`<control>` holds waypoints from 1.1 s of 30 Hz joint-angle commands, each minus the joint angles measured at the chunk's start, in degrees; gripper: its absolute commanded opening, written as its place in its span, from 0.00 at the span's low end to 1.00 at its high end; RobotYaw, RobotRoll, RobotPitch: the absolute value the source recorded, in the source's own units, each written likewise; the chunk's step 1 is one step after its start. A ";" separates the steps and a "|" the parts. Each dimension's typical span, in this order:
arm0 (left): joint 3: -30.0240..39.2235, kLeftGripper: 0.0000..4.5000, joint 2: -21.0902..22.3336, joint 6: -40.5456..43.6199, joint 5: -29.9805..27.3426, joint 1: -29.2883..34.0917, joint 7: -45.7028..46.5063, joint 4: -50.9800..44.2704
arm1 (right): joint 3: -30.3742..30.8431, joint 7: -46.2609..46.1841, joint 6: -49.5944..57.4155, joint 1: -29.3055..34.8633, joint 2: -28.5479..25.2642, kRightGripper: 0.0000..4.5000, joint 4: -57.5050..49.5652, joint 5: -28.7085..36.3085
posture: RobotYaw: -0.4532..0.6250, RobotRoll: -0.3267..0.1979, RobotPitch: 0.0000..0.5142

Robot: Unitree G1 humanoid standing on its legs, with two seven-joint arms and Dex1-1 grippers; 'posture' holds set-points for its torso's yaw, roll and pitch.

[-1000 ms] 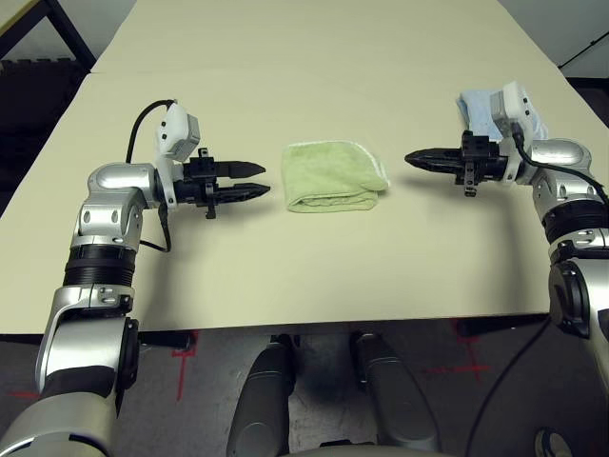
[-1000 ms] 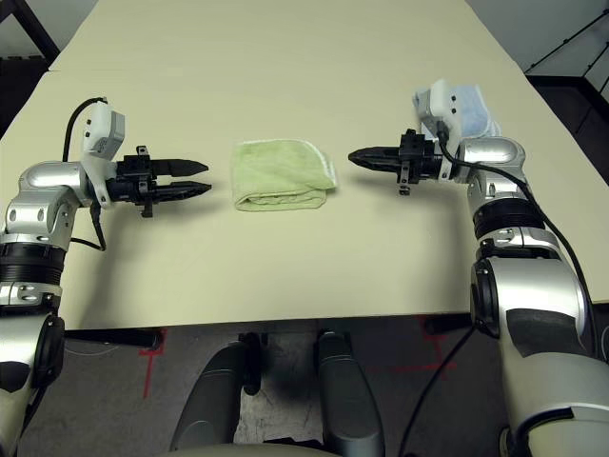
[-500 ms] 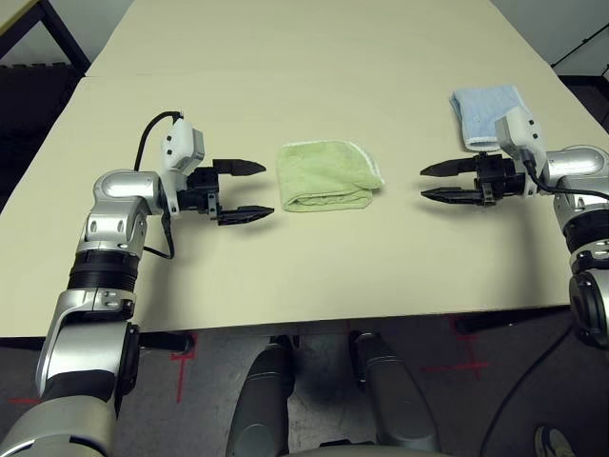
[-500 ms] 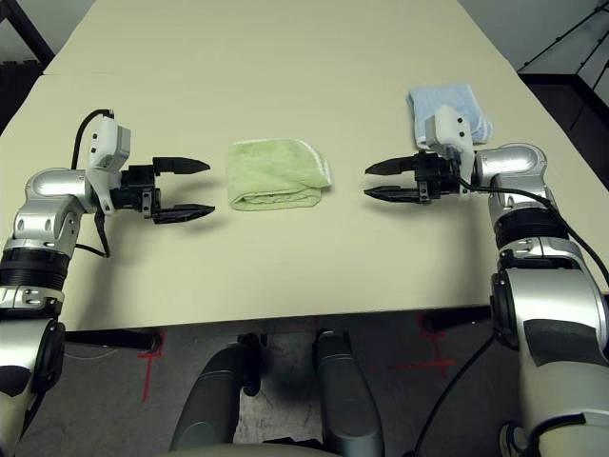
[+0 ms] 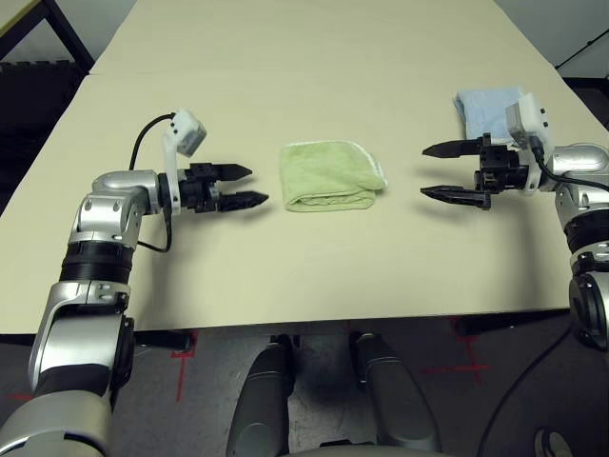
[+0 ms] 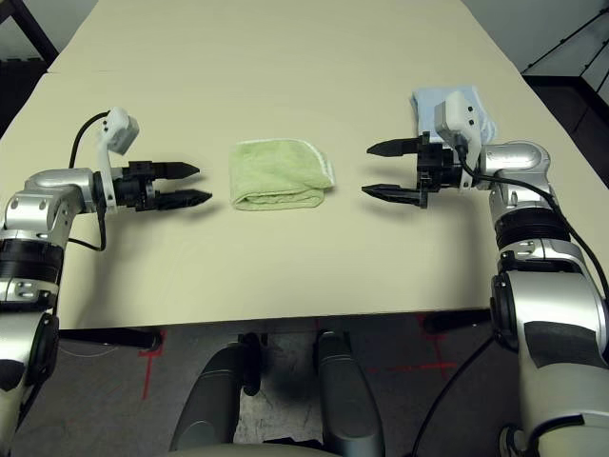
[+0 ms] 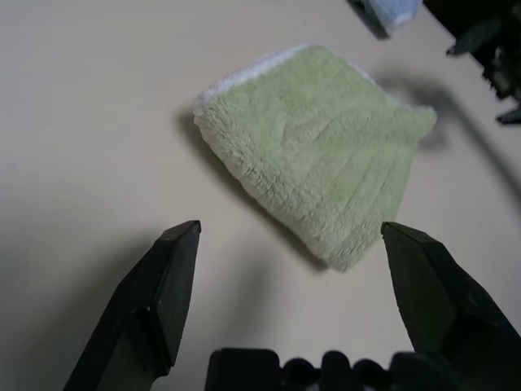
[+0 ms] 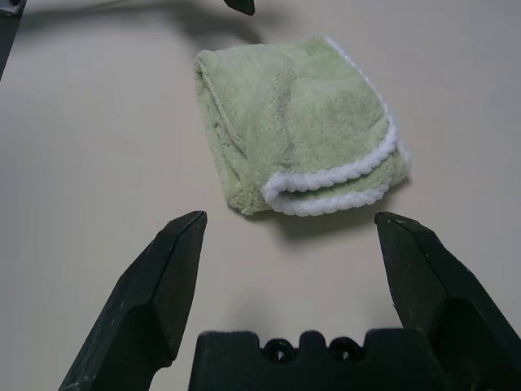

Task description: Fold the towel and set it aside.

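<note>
The light green towel [image 5: 329, 175] lies folded into a small thick square in the middle of the table, its white stitched edging [image 8: 334, 186] turned toward my right side. My left gripper [image 5: 249, 186] hovers a short way to the towel's left, open and empty, pointing at it. My right gripper [image 5: 441, 172] hovers a short way to the towel's right, also open, empty and pointing at it. Neither touches the towel. The wrist views show the towel [image 7: 319, 162] ahead of each pair of spread fingers.
A smaller light blue folded cloth [image 5: 483, 108] lies on the beige table [image 5: 304, 257] at the far right, just behind my right wrist. Dark floor and a black frame show past the table's left edge.
My right gripper went from shut to open and drew back a little to the right. The left gripper has rotated, so its fingers now lie closer together in the head view.
</note>
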 commanded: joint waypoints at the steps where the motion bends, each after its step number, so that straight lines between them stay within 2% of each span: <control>1: 2.08 1.00 -1.80 10.11 -2.96 -1.90 4.34 2.18 | -0.42 -0.15 0.89 1.36 -0.37 0.99 -2.18 0.95 | 0.36 0.62 0.35; 4: 3.99 1.00 -3.77 14.58 -4.56 -3.97 7.32 4.71 | -0.41 -0.28 1.45 2.00 -0.49 0.99 -3.29 1.26 | 0.35 0.62 0.35; 9: 6.60 1.00 -6.87 16.70 -6.03 -7.22 11.00 10.14 | -0.29 -0.64 2.32 2.96 -0.57 0.99 -5.07 1.72 | 0.34 0.62 0.35; 16: 2.11 1.00 -8.46 12.37 -3.50 -8.19 10.26 15.01 | -0.32 -1.24 3.84 4.70 -0.89 0.99 -8.27 2.55 | 0.32 0.62 0.35; 22: -1.35 1.00 -8.03 10.02 -1.93 -9.07 8.37 18.01 | -0.40 -1.61 4.94 5.69 -1.22 0.99 -10.17 2.86 | 0.32 0.62 0.36; 27: -0.01 1.00 -8.36 9.17 -2.03 -10.12 8.92 20.73 | -0.28 -1.84 5.18 6.12 -1.25 0.99 -10.65 2.90 | 0.32 0.62 0.36; 33: 4.22 1.00 -11.75 7.80 -3.52 -12.34 12.26 23.37 | -0.01 -2.11 4.91 5.80 -0.91 0.99 -10.20 2.63 | 0.33 0.62 0.37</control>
